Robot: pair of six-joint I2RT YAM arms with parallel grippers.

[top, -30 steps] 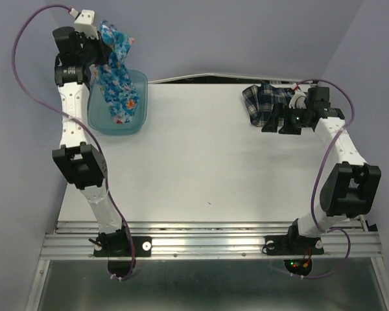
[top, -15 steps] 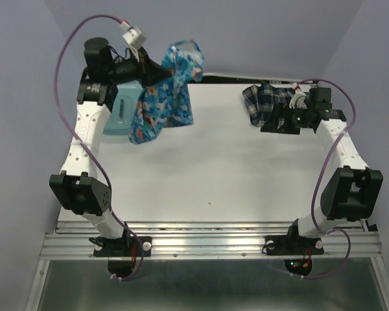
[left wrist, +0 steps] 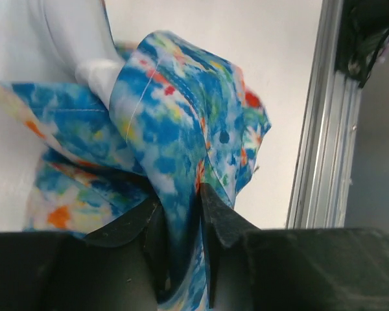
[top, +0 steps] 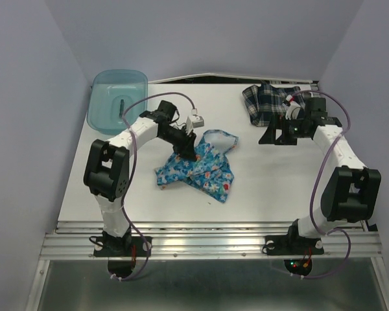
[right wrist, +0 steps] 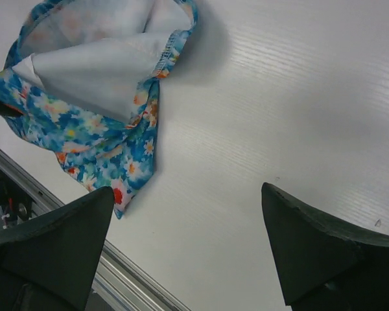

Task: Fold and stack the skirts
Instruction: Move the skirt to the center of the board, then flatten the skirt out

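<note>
Blue floral skirt (top: 204,172) pinched in L tool (left wrist: 180,207); R tool (right wrist: 187,191) wide open nr plaid skirt (top: 259,103).

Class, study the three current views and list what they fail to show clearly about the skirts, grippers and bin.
Whether the left gripper grips the floral skirt tightly or loosely: left wrist view, cloth fills the gap.
Right part of the plaid skirt: top view, the right gripper's body covers it.
The floral skirt's full outline: right wrist view, cut off by the frame edge.
Dark mark in the bin: top view, too small.
</note>
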